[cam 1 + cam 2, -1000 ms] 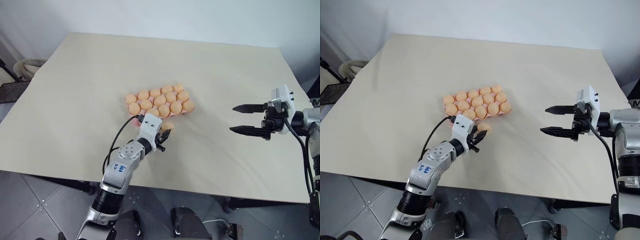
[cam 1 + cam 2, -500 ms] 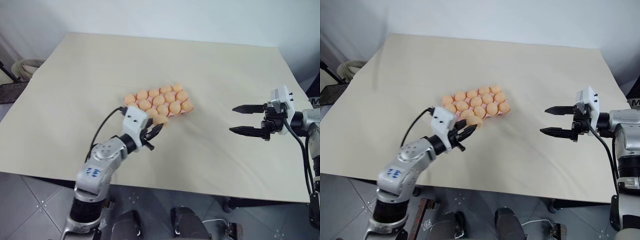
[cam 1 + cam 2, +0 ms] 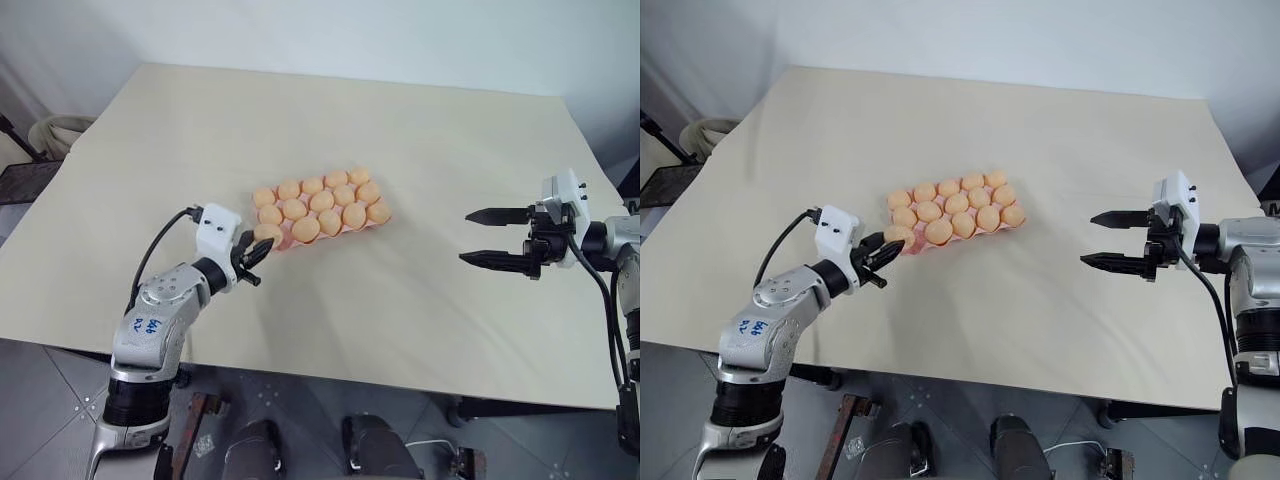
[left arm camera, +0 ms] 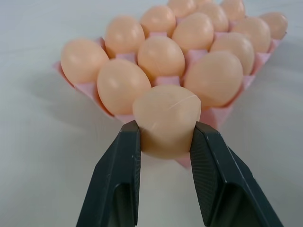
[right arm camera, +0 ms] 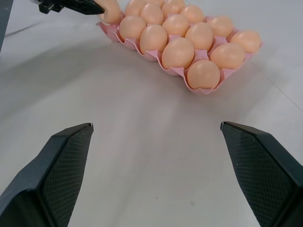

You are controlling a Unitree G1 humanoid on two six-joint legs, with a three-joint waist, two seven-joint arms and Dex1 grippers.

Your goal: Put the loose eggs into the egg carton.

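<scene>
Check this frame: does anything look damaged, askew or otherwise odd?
One thing: the egg pinched in the left gripper shows a thin line across its top, which could be a crack or a seam. It sits at the near-left corner of the egg carton. The other eggs sit evenly in their cups. Nothing is spilled.

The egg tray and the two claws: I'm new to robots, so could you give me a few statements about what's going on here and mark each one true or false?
1. The left gripper is shut on an egg. True.
2. The right gripper is holding an egg too. False: its fingers are open and hold nothing.
3. The held egg is at the near left corner of the egg carton. True.
4. The carton is mostly empty. False: nearly all its cups hold eggs.
5. The right gripper hovers right over the carton. False: it is off to the carton's right.
</scene>
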